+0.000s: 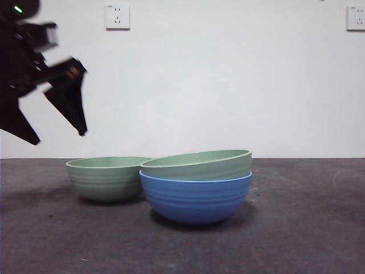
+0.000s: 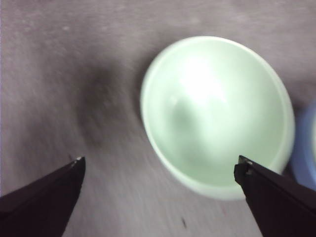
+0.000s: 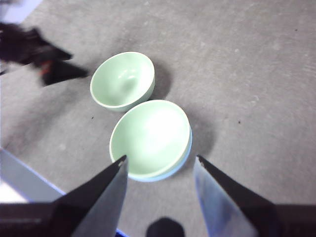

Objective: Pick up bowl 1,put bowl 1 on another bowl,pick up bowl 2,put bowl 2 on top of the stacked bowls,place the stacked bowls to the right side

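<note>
The blue bowl (image 1: 194, 200) stands on the table with one pale green bowl (image 1: 197, 165) resting in it, tilted. A second green bowl (image 1: 105, 178) sits alone just left of that pair, touching or nearly so. My left gripper (image 1: 60, 137) hangs open in the air, up and to the left of the lone green bowl (image 2: 212, 108), holding nothing; the blue bowl's edge (image 2: 306, 148) shows beside it. My right gripper (image 3: 161, 158) is open and empty, raised well off to the right of the green bowl (image 3: 148, 136) nested in the blue bowl (image 3: 187, 148). The lone green bowl (image 3: 122, 79) lies beyond.
The table (image 1: 308, 228) is dark grey, with a white wall behind it carrying two sockets (image 1: 117, 16) (image 1: 356, 18). A pale board edge (image 3: 19, 182) shows in the right wrist view, as does the other arm (image 3: 29, 47), blurred.
</note>
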Action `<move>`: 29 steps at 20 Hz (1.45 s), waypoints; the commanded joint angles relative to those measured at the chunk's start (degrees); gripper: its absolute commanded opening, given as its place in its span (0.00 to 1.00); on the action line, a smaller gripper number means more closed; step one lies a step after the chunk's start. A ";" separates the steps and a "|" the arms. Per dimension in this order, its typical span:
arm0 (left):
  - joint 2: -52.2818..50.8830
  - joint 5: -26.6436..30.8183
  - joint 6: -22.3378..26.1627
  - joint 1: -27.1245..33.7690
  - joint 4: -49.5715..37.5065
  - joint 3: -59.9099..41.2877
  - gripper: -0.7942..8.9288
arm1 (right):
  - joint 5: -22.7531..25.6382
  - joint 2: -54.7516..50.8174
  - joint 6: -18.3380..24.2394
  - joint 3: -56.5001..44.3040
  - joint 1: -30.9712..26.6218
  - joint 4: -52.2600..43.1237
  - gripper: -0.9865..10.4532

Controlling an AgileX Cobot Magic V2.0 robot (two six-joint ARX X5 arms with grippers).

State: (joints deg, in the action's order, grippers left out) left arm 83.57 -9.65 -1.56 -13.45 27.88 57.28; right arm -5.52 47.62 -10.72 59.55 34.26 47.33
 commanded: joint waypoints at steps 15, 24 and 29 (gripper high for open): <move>13.81 1.81 -2.14 -1.64 -0.70 5.77 0.07 | 0.15 -4.61 -1.88 -0.09 -0.02 4.20 0.28; 11.63 2.05 -1.64 -1.57 -0.74 5.79 0.07 | 0.07 -4.61 -1.88 -0.09 -0.02 4.42 0.28; 1.33 0.42 -1.46 -2.58 0.57 5.79 0.07 | 0.09 -4.61 -1.88 -0.09 -0.02 5.03 0.28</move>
State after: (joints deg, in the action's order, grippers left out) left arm 84.82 -8.69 -3.53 -15.66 28.29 63.24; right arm -5.52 43.05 -12.23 59.55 34.26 52.66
